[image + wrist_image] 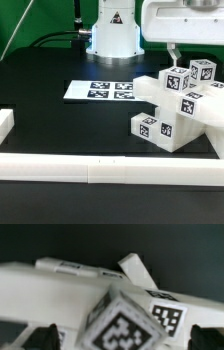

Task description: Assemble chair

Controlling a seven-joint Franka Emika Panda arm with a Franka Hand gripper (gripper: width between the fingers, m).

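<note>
The chair [175, 108] is a cluster of chunky white tagged pieces standing at the exterior view's right, with tagged blocks sticking up on top. My gripper [179, 60] hangs straight above those top blocks, one thin finger [172, 54] reaching down to them. In the wrist view the gripper [125, 340] is open, and its dark fingers [45, 337] stand either side of a tagged leg end [125, 325] with gaps on both sides. The white seat body [50, 291] and another tagged piece [168, 314] lie beyond it.
The marker board [102, 90] lies flat at the middle back. Long white border bars [100, 170] run along the front, and a short one [5, 125] lies at the exterior view's left. The robot base [112, 35] stands behind.
</note>
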